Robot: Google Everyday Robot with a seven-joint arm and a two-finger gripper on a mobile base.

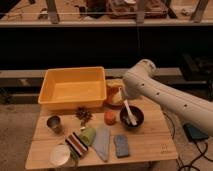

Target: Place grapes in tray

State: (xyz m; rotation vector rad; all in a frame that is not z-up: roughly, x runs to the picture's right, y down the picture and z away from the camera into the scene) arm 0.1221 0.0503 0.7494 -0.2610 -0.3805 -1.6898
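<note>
The grapes (83, 114), a small dark bumpy cluster, lie on the wooden table just in front of the tray. The tray (50, 95) is a large yellow bin at the table's back left, with nothing in it. My white arm comes in from the lower right and bends at an elbow above the table's back right. My gripper (116, 96) hangs at the arm's end beside the tray's right wall, over an orange and white object. It stands open, holds nothing, and is well right of and behind the grapes.
An orange fruit (110, 117) sits right of the grapes, then a dark bowl (132, 117) with a white utensil in it. A metal cup (54, 123), a white lid (60, 154), a green item (88, 134), a grey cloth (101, 141) and a blue sponge (121, 145) fill the front.
</note>
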